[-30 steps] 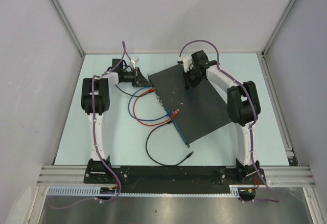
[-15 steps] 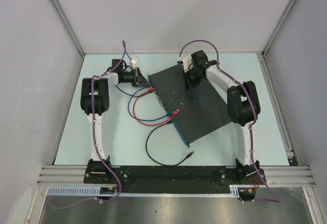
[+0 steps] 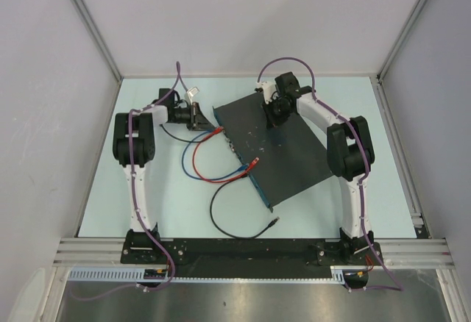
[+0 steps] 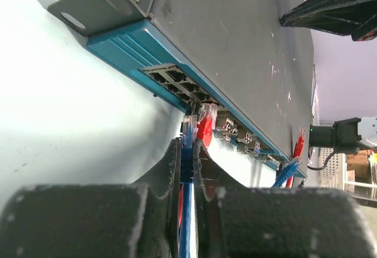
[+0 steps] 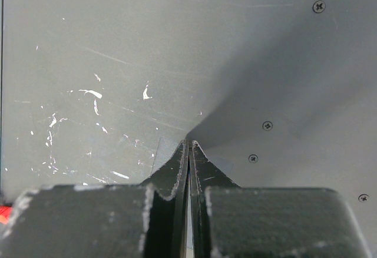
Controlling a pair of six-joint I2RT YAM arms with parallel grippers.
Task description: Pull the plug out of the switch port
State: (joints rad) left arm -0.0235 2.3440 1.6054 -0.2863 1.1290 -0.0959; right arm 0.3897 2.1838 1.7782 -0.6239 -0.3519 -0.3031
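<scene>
The switch lies diagonally mid-table, a flat black box with a blue socket edge. My left gripper sits at its far-left corner, shut on a blue plug and its cable. In the left wrist view the plug's clear tip stands just short of the socket row, apparently out of its port. A red plug sits right beside it at the sockets. My right gripper is shut and empty, its tips pressing down on the switch's scuffed top.
Further along the socket edge are another red plug and a blue one. Red and blue cables loop on the table left of the switch. A loose black cable curls near the front. Walls close in on both sides.
My left gripper has moved only slightly, staying close to the switch's socket edge, taking the blue plug with it. The right arm has stayed put on the switch.
</scene>
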